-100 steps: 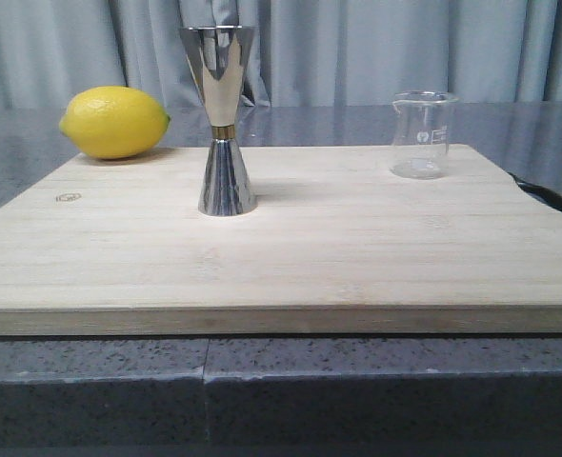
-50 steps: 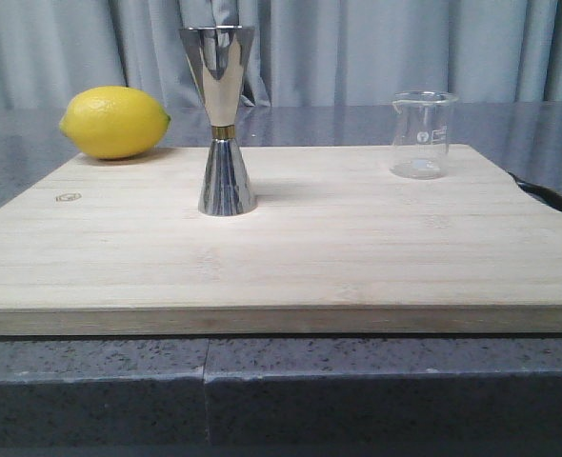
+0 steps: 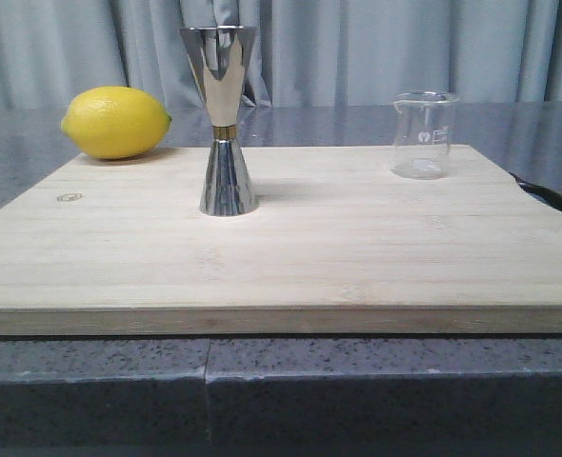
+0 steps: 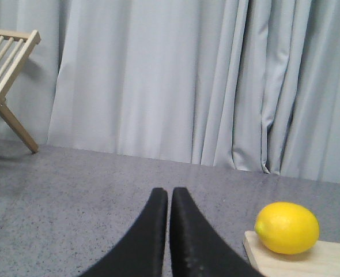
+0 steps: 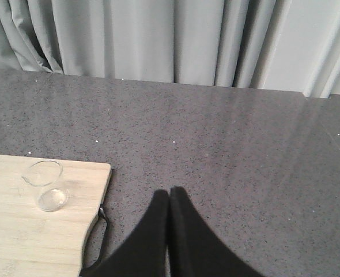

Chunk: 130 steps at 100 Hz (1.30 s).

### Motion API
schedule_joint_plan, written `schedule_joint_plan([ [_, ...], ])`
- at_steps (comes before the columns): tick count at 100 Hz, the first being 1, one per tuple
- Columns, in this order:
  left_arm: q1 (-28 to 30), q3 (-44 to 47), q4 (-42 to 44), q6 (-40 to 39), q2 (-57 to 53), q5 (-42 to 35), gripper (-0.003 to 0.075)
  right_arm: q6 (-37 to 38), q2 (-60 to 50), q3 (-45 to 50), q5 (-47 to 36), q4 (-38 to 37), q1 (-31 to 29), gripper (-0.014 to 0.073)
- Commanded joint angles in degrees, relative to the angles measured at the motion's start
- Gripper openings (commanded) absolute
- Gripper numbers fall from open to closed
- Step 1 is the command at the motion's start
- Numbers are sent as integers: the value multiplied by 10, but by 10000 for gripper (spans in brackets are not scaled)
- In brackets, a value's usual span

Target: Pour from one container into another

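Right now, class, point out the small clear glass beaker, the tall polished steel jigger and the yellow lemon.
small clear glass beaker (image 3: 422, 136), front view, middle of its wall.
tall polished steel jigger (image 3: 226, 133), front view, gold-banded waist.
yellow lemon (image 3: 115, 122), front view, middle of its rind.

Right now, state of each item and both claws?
Small clear glass beaker: upright, looks empty, on the board.
Tall polished steel hourglass jigger: upright, on the board.
Yellow lemon: on its side at the board's far-left corner.
Left claw: shut, empty.
Right claw: shut, empty.
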Motion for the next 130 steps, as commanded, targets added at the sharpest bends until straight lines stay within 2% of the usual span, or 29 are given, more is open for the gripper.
schedule_joint_plan([
  [1,2,44,-6,-2,-44,-76,-19,-4,2,-10,-38,-16,1,-71],
  [18,2,99,-4,-9,-73,-89,-19,-4,2,-10,-39,-16,1,-71],
  [23,1,98,-4,-9,-73,-68,-19,-4,2,-10,-39,-16,1,-71],
  [49,-8,98,-1,-9,-73,-57,-19,-4,2,-10,-39,-16,1,-71],
  [130,-8,98,-1,-9,-73,-57,-19,-4,2,-10,-39,-16,1,-71],
])
